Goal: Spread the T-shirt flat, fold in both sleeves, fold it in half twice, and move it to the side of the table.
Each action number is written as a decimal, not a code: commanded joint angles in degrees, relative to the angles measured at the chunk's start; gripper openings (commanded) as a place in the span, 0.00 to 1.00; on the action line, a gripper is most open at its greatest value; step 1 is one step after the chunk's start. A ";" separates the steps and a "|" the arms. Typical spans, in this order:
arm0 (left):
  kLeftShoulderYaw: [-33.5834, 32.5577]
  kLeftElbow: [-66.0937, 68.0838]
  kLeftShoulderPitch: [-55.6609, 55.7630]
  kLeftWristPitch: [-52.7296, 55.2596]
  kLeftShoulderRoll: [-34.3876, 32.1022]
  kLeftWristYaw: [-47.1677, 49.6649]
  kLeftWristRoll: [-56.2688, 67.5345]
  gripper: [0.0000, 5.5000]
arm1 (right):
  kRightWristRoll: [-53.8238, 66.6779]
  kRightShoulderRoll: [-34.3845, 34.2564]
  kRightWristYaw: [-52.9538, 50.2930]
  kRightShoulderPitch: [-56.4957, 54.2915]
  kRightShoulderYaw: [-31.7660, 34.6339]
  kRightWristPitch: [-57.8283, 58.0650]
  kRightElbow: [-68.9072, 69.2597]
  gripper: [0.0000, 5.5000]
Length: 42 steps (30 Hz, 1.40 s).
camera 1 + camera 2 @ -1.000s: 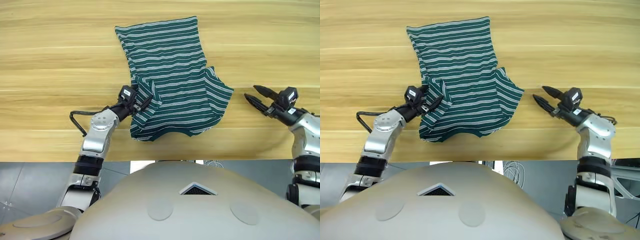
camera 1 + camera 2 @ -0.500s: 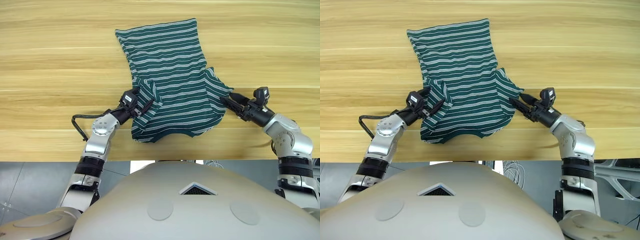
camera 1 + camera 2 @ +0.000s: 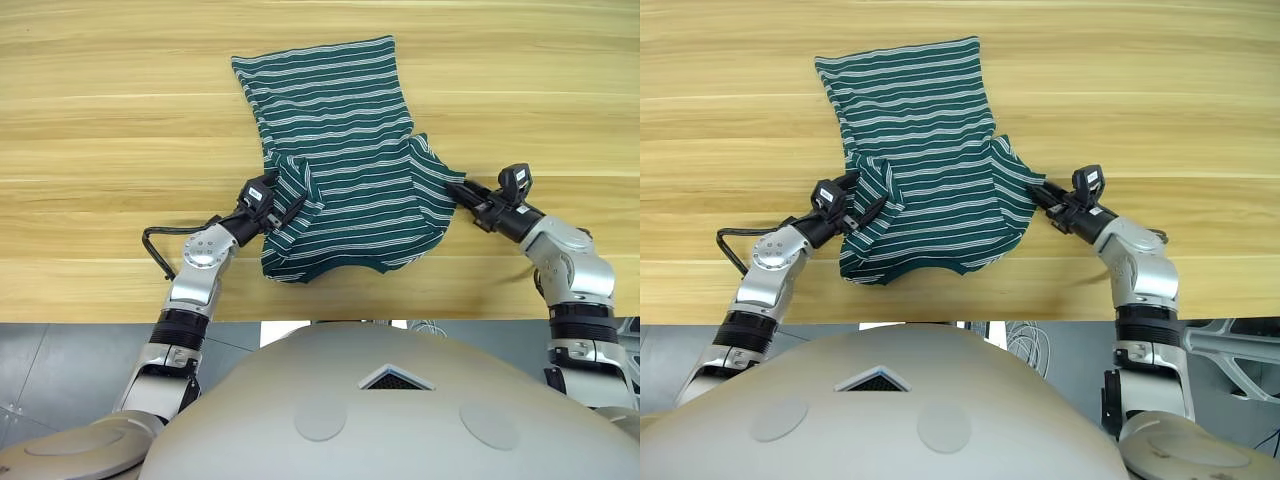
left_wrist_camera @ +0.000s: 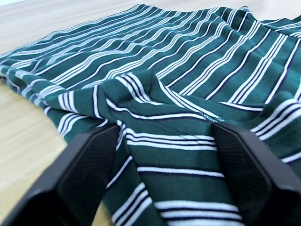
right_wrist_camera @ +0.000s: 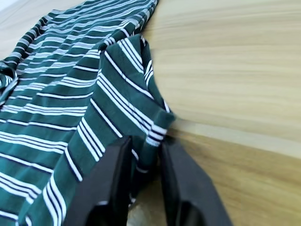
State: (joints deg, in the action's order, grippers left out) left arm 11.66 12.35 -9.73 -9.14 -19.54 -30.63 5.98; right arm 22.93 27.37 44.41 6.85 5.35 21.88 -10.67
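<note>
Two risks | T-shirt [image 3: 340, 150] is lying rumpled on the surface [image 3: 100, 120] | left jaws are standing apart, straddling a sleeve fold [image 4: 155, 94] | right jaws are clamping the opposite sleeve hem [image 5: 155, 129] | shallow pinch may be slipping; one-sided pull may be dragging cloth.

A pale wood-grain table [image 3: 520, 90] spans the view, grey tiled floor [image 3: 60, 370] below its near edge.

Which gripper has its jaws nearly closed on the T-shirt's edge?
The right gripper: its jaws pinch the T-shirt sleeve; on the left gripper they stand wide apart.
</note>
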 commanded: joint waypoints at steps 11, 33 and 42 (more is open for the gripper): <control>0.38 4.12 0.91 1.22 0.22 0.59 -2.62 0.64 | -3.13 -0.32 0.51 0.90 -0.95 -6.76 8.88 0.00; 0.95 5.93 2.83 -0.40 0.66 0.84 -5.04 0.64 | -15.60 1.12 0.83 2.88 -17.61 -9.08 16.67 0.06; -4.43 -3.67 0.39 -4.42 -4.01 -1.92 -0.83 0.64 | -4.15 7.05 13.67 5.59 -13.26 -10.00 25.63 0.35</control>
State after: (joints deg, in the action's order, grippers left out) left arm 8.59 11.34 -8.88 -12.03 -22.58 -31.68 4.21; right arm 17.15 32.71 56.06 12.23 -9.21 12.76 13.70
